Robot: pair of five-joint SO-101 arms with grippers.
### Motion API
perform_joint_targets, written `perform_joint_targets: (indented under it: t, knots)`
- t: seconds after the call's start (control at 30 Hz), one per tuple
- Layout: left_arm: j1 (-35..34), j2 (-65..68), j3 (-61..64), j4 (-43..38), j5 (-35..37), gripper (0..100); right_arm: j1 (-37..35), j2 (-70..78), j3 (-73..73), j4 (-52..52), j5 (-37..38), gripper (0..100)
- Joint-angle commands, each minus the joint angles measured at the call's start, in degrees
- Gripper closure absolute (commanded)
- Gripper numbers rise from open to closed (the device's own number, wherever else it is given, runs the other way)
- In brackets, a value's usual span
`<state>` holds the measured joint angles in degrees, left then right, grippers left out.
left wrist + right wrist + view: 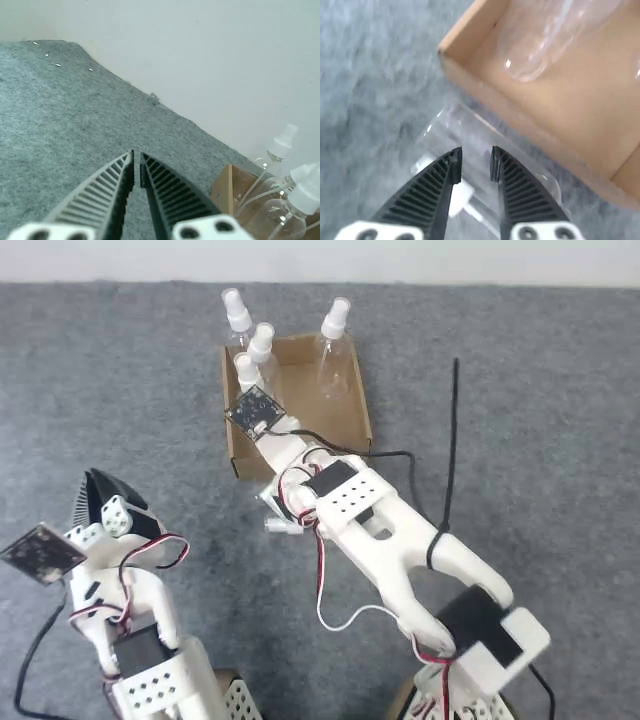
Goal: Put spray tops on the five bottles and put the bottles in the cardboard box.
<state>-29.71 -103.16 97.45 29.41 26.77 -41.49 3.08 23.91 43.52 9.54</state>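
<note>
Bottles number five in this task; four upright bottles (335, 345) stand at the far part of the cardboard box (345, 415), though we cannot tell whether the farthest is inside the wall. The fifth bottle (470, 127) lies on its side on the table (520, 390), just beside the box's outer wall, with its white spray top (462, 195) loose beside it. The right end effector (476, 155) hangs over it, jaws a narrow gap apart and pinching nothing; the left end effector (136, 156) sits well apart from the box, jaws pressed almost together and empty.

We judge the step in hand to be picking up the lying bottle. To do it well we would spread the jaws wider than the body, come down across its middle rather than at one end, and close gently, since round clear plastic may roll or slip; then we would lift it, put the spray top on and bring it over the wall into the free near part.

The right wrist view gives us the lying bottle against the wall, where the high view gives the arm's back over that spot; the high view gives the count of upright bottles; the left wrist view gives them from the side.
</note>
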Motion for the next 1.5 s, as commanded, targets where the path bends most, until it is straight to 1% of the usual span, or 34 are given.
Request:
perform_joint_targets:
  t: [0.0, 0.13, 0.3, 0.47, 0.53, 0.63, 0.7, 0.77, 0.87, 1.0, 1.17, 1.47]
  knots:
    - [-0.35, -0.18, -0.84, 0.18, 0.26, 98, 1.27, -4.0, 0.18, 7.78, 2.99, 92.3]
    - [-0.35, -0.18, -0.84, 0.18, 0.26, 98, 1.36, -7.25, 0.18, 13.76, 6.59, 92.3]
    - [-0.35, -0.18, -0.84, 0.18, 0.26, 98, 1.36, -13.93, 0.18, 17.71, 6.68, 92.0]
    - [-0.35, -0.18, -0.84, 0.18, 0.26, 98, 1.36, -19.38, 0.26, 18.51, 6.86, 91.3]
    - [-0.35, -0.18, -0.84, 0.18, 0.26, 98, 1.36, -19.47, 0.26, 18.51, 7.03, 87.3]
    - [-0.35, -0.18, -0.84, 0.18, 0.26, 98, 1.27, -19.38, 0.44, 18.51, 7.12, 77.5]
    - [-0.35, -0.18, -0.84, 0.18, 0.26, 98, 1.19, -19.38, 0.44, 18.51, 7.21, 73.4]
    - [-0.35, -0.18, -0.84, 0.18, 0.26, 98, 1.01, -19.38, 0.44, 18.51, 9.23, 72.9]
    - [-0.35, -0.18, -0.84, 0.18, 0.26, 98, 0.92, -19.38, 0.44, 18.51, 14.95, 72.7]
    - [-0.35, -0.18, -0.84, 0.18, 0.26, 98, 0.84, -19.3, 0.44, 18.42, 18.73, 72.5]
    - [-0.35, -0.18, -0.84, 0.18, 0.26, 98, -0.57, -13.76, -0.62, 17.89, 23.21, 72.5]
    - [-0.35, -0.18, -0.84, 0.18, 0.26, 98, -1.45, 1.27, -11.25, 18.42, 23.82, 72.7]
